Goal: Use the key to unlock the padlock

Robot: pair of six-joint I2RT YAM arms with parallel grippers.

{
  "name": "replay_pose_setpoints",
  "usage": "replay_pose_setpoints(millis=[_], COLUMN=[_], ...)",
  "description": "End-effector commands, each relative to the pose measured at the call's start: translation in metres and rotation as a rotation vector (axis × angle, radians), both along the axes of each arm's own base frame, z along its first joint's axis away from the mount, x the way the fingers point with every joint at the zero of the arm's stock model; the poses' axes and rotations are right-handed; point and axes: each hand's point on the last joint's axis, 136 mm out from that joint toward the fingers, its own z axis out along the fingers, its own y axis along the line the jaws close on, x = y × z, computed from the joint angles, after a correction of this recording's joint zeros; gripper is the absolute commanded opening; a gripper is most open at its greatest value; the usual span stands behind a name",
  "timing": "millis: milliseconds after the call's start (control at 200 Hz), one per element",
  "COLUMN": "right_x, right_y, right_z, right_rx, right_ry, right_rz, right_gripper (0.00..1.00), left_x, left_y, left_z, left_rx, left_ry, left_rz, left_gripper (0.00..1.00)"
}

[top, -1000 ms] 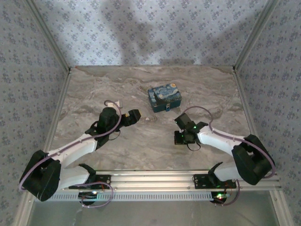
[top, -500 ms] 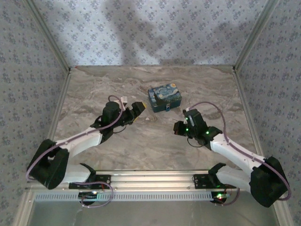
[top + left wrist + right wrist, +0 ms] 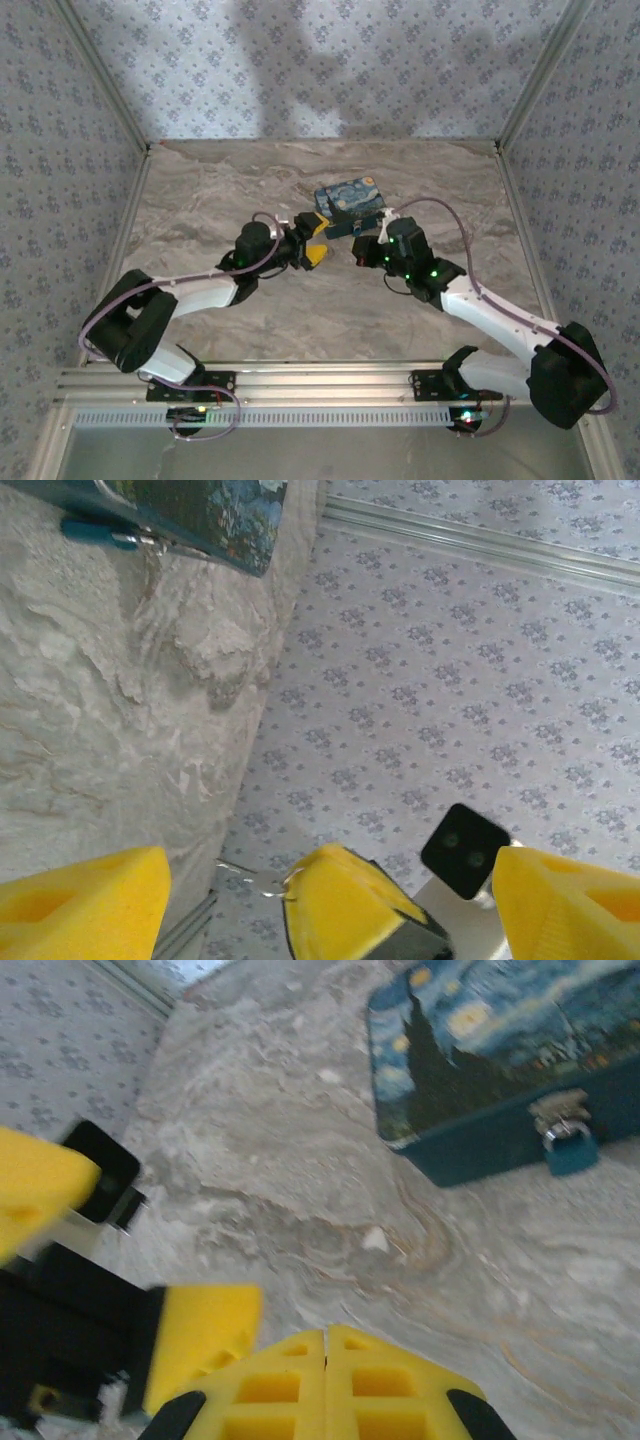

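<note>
I see the padlock (image 3: 572,1150) hanging on the near side of the box (image 3: 480,1050), mid-table (image 3: 200,190). Just short of it my left gripper (image 3: 314,243) gapes wide and empty, facing my right gripper (image 3: 325,1360), pinched together on a small metal key

Right wrist view: whole frame soft; padlock (image 3: 570,1150) at 3 o'clock a blurred teal blob, keyhole unreadable. Box (image 3: 480,1050) cut by top and right edges. Right gripper (image 3: 325,1365) cropped at 6 o'clock; whether anything sits between its pads can't be told. Left wrist view: box clipped at 11 o'clock, padlock a thin sliver beside it, shape unclear; left gripper (image 3: 313,242) pads (image 3: 80,900) run off the bottom edge. Overhead, padlock small but visible.
</note>
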Motion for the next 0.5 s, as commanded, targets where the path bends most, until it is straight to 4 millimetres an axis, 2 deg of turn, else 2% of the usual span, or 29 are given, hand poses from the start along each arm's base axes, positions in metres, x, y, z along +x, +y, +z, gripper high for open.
replay_pose_setpoints(millis=[0,255,385,495], right_x=[0.015,0.022,0.018,0.014], right_y=[0.016,0.040,0.049,0.049], right_z=[0.033,0.036,0.028,0.019], right_rx=[0.037,0.057,0.056,0.048], right_ry=[-0.107,-0.112,-0.090,-0.067], right_rz=[0.021,0.069,0.094,0.091], right_gripper=[0.00,0.00,0.00,0.00], left_x=[-0.001,-0.004,-0.002,-0.001], left_y=[-0.006,-0.021,-0.022,-0.020], left_z=[0.010,0.006,0.003,0.000], left_rx=[-0.096,-0.160,-0.171,-0.171], left_ry=[0.031,0.076,0.086,0.091], left_rz=[0.027,0.021,0.033,0.050], left_gripper=[0.84,0.85,0.84,0.81])
